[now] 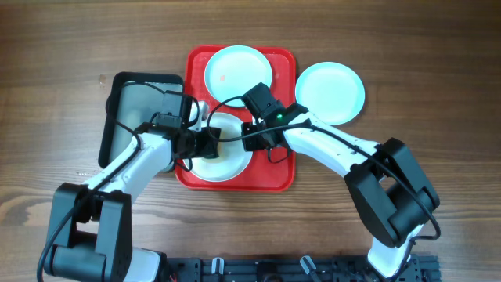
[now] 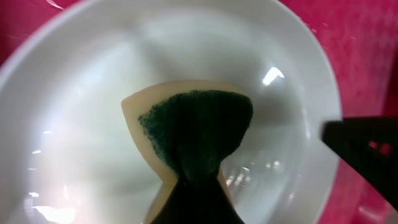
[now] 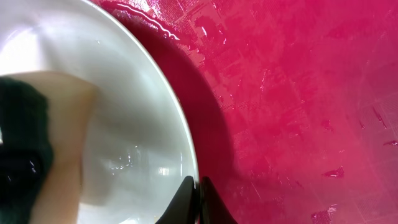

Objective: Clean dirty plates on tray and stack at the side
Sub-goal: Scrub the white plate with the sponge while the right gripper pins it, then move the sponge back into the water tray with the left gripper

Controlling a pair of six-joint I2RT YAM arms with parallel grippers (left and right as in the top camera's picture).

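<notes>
Tray: white plate under sponge in left tool.

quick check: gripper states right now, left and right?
Left gripper: closed, holding the sponge against the white plate.
Right gripper: closed, jaws pinching the white plate's rim.

A wooden table carries a red tray at its middle. A dark tray lies against the red tray's left side, and a light blue plate just beside its far right corner.
</notes>
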